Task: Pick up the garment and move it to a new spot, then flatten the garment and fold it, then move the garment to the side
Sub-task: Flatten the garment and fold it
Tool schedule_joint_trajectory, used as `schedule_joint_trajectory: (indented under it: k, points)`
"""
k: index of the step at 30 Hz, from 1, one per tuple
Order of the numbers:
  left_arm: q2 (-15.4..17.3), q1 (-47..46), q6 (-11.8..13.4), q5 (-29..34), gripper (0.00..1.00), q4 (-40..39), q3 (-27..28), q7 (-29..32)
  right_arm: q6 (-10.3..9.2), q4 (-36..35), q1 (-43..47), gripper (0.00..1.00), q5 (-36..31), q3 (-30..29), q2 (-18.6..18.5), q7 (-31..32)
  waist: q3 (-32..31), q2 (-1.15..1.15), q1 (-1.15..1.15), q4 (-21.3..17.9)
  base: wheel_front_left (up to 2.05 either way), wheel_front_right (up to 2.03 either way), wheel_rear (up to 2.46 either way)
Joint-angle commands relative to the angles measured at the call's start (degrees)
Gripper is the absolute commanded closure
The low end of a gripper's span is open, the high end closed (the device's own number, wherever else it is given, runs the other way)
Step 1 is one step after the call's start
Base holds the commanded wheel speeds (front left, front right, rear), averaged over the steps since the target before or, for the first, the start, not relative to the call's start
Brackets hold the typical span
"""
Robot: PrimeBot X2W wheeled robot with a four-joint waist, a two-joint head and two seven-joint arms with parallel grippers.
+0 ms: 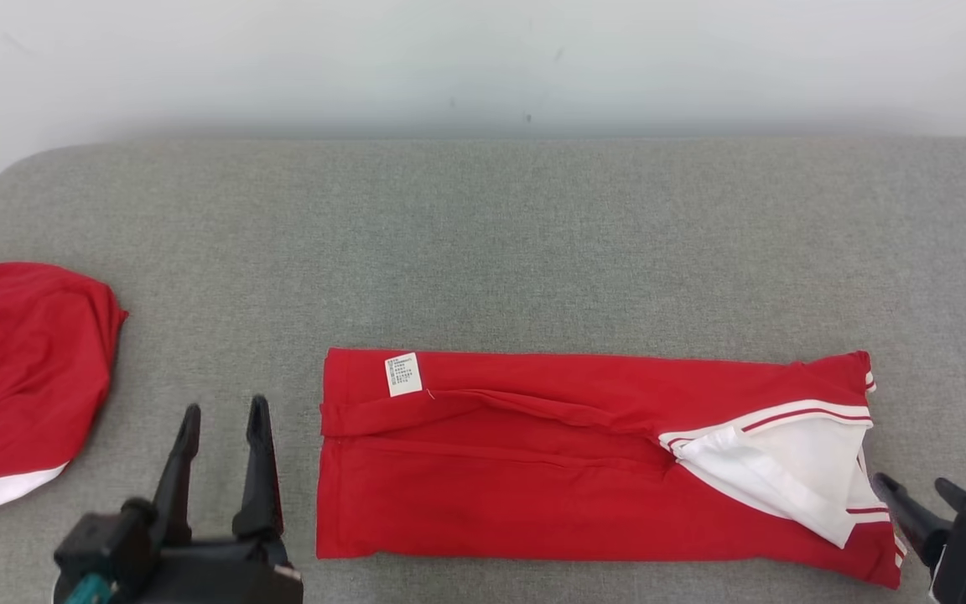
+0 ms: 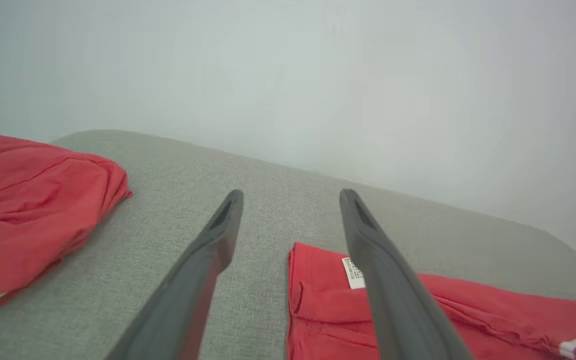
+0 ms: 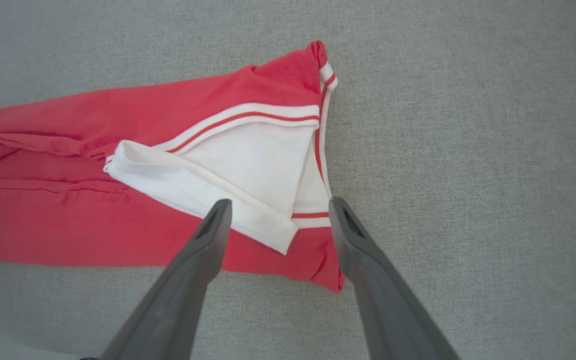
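The garment point(image 1: 533, 470) is red with a white collar and red-striped trim, lying folded into a long band across the grey surface, a white label near its left end. My left gripper point(image 1: 223, 419) stands open just left of that end, touching nothing; in the left wrist view its fingers point(image 2: 218, 240) reach out over the grey surface. At the lower right, my right gripper point(image 1: 911, 485) is open beside the collar corner. The right wrist view has the gripper point(image 3: 275, 205) hovering over the garment point(image 3: 93, 215) with nothing between the jaws.
A second red garment point(image 1: 18, 369) with a white edge lies bunched at the far left of the grey padded surface point(image 1: 483, 243), also seen as a red garment point(image 2: 28, 210) in the left wrist view. A pale wall point(image 1: 483, 59) runs behind.
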Motion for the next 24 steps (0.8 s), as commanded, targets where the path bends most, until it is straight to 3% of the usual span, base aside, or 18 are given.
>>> schedule_joint_trajectory:
  k: [1, 5, 12, 24]
  points:
    - [-2.3, 3.3, -2.1, 2.3, 0.0, -0.9, 2.6, -0.2, -0.12, 1.3, -1.1, 0.0, -0.8, -1.5, 0.9, -0.6, -0.6, 0.01, 0.0, 0.2, 0.0, 0.0, 0.0]
    - [-5.8, 7.1, -5.6, 5.7, 0.0, -0.6, 6.7, -0.2, -0.12, 4.7, -2.9, 0.0, -2.7, -3.4, 1.9, -1.6, -0.6, 0.01, 0.0, 0.3, 0.0, 0.0, 0.0]
    - [-9.3, 9.7, -9.2, 9.9, 0.0, 0.3, 10.1, -0.2, -0.12, 10.8, -6.2, 0.0, -4.3, -4.8, 2.6, -3.6, 0.2, 0.01, 0.0, 0.6, 0.0, 0.0, 0.0]
    - [-11.5, 9.2, -11.1, 13.4, 0.0, 3.4, 13.0, -0.2, -0.12, 23.2, -12.8, 0.0, -5.8, -3.6, 2.9, -6.8, 3.0, 0.01, 0.0, 1.8, 0.0, 0.0, 0.0]
